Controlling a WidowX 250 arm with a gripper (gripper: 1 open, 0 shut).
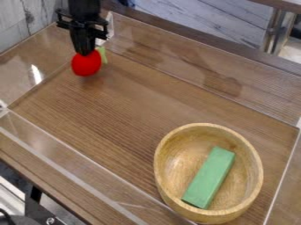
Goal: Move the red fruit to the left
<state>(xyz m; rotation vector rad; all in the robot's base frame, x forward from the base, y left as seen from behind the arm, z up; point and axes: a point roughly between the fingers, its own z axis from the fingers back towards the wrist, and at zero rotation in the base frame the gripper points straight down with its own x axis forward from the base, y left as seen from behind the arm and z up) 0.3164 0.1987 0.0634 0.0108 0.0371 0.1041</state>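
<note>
We see a black robot body.
Our view shows dark, narrow gripper fingers (73, 44) and black cables (20, 217); finer markings are too small to read.

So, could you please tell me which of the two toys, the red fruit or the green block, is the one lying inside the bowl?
The green rectangular block, resting in the round bowl; the red fruit is outside it.

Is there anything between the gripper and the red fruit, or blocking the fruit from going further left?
Nothing visible separates them: the gripper is right at the red fruit. To the picture's left I see a little bare tabletop, then the clear plastic side wall; the bowl is well off to the right.
</note>
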